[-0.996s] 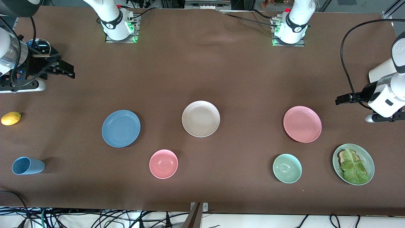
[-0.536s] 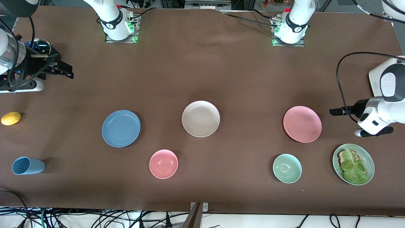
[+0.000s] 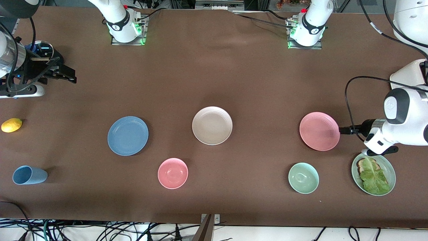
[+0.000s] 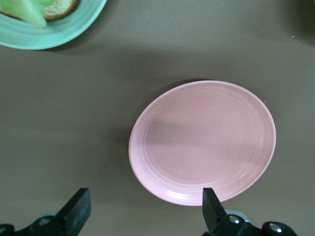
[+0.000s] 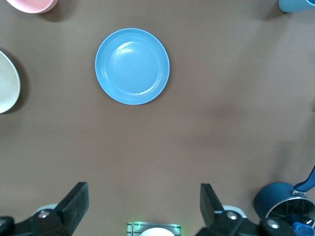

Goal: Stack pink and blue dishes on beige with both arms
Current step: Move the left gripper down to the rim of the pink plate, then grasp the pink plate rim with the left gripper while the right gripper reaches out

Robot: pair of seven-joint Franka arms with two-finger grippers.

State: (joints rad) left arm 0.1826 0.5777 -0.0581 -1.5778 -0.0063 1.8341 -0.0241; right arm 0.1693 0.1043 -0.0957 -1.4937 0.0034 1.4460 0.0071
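Three flat plates lie in a row on the brown table: the blue plate (image 3: 127, 136) toward the right arm's end, the beige plate (image 3: 212, 125) in the middle, the pink plate (image 3: 319, 131) toward the left arm's end. My left gripper (image 3: 344, 130) hangs open just beside the pink plate's rim. In the left wrist view the pink plate (image 4: 202, 142) fills the middle and the left gripper (image 4: 145, 199) holds nothing. My right gripper (image 3: 68, 75) is open and empty, up over the table's right-arm end. From there the blue plate (image 5: 132, 66) shows well ahead of the right gripper (image 5: 142, 194).
A pink bowl (image 3: 173, 173) and a mint bowl (image 3: 303, 178) sit nearer the front camera than the plates. A green plate (image 3: 388, 169) holding toast and lettuce lies beside the left arm. A light-blue cup (image 3: 29, 175), a lemon (image 3: 11, 125) and a lidded pot (image 3: 41, 49) stand at the right arm's end.
The left arm has mostly moved down, lowering its open gripper toward the pink plate's rim. The right gripper has barely shifted. No plate has moved.
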